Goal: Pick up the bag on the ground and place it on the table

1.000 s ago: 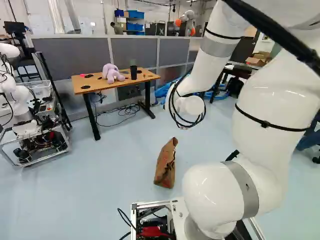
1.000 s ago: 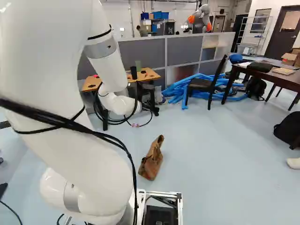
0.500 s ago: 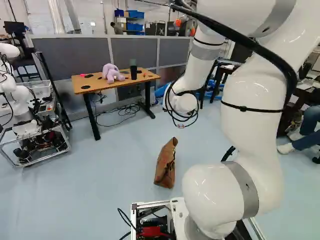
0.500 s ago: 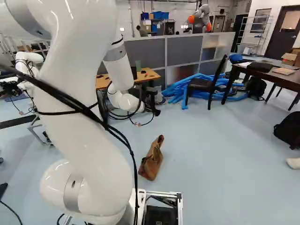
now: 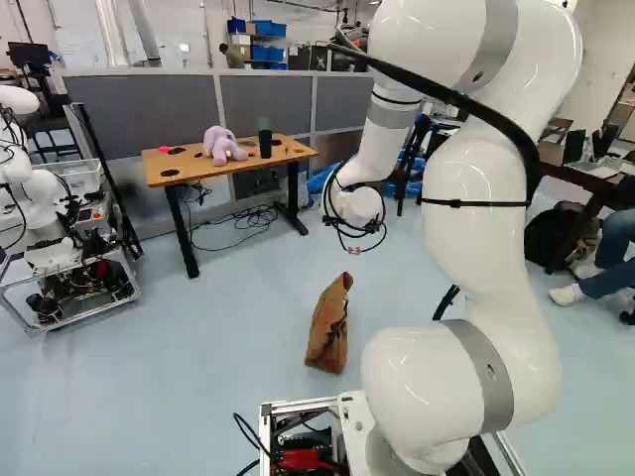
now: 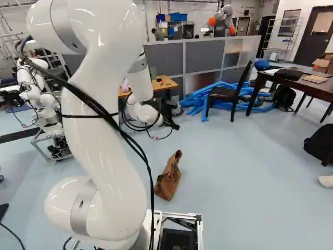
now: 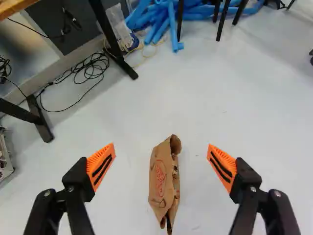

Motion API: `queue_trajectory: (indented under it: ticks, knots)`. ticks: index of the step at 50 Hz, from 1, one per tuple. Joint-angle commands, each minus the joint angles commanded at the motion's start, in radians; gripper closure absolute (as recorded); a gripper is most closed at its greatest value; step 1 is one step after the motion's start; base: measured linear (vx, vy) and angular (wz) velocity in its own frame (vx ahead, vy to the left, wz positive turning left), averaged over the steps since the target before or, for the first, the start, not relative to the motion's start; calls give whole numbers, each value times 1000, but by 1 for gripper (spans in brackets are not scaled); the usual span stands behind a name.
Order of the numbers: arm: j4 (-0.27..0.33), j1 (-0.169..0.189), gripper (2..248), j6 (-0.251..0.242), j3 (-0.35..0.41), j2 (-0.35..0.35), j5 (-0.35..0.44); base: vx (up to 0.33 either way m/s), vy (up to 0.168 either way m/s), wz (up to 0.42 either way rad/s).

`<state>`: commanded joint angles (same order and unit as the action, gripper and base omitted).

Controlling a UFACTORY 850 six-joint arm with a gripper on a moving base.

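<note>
- The brown paper bag (image 7: 161, 181) is on the floor (image 5: 238, 327), on the base's side of the bench (image 5: 198, 175), seemingly nearer the front edge of the base frame (image 5: 298, 406) than the bench's near edge.
- The end effector (image 7: 161, 151) has its orange-padded fingers spread wide apart, touching nothing.
- In the wrist view the bag shows between the fingers, but it looks to be well below them, and somewhat ahead, away from the base.
- Its long axis runs roughly square to the line the fingers close along, so they should meet its narrow width; little turning seems needed.
- The next move is probably down and forward, away from the base, keeping the bag centred.
- Its crumpled mouth leans toward one side; a pad coming down off-centre could fold or tip it.
- The bench is still to be reached afterwards, beyond the bag.
</note>
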<state>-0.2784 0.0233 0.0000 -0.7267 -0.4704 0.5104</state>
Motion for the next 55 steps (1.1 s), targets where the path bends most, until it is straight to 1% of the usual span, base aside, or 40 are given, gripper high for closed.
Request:
queue_trajectory:
  ticks: [27, 48, 55]
  knots:
    - [-39, 17, 3, 0, -50, -100, -85, 0, 0, 0]
    - [-69, 18, 3, 0, -91, -179, -151, 0, 0, 0]
    - [-76, 18, 3, 0, -109, -207, -162, 0, 0, 0]
